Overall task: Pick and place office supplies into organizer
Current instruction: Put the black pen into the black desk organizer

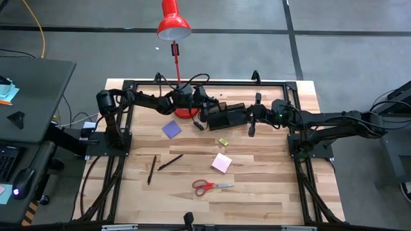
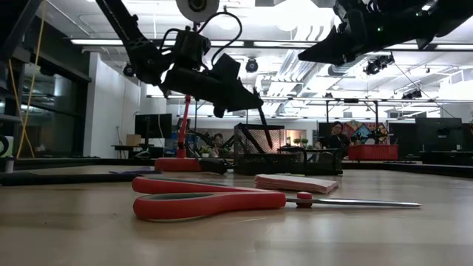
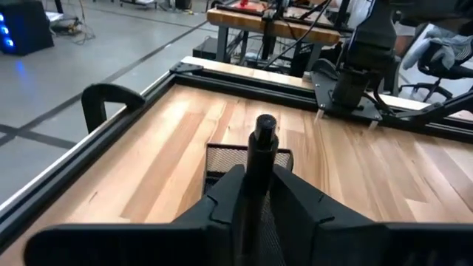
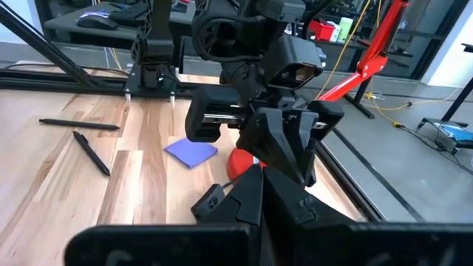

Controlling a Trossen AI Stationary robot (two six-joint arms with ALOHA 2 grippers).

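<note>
Left gripper (image 3: pixel 255 193) above the organizer (image 1: pixel 226 118), fingers (image 3: pixel 222 196) set narrowly on either side of an upright pen (image 3: pixel 261 159); right gripper (image 1: pixel 252 130), closed and empty, well above the organizer's right end; scissors (image 1: pixel 212 186), pads and two pens on the table (image 1: pixel 257 192).

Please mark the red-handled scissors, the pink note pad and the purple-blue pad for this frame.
red-handled scissors (image 1: pixel 204 187): high view, on the red handles.
pink note pad (image 1: pixel 221 162): high view, middle of its top sheet.
purple-blue pad (image 1: pixel 171 129): high view, middle of its top face.
</note>
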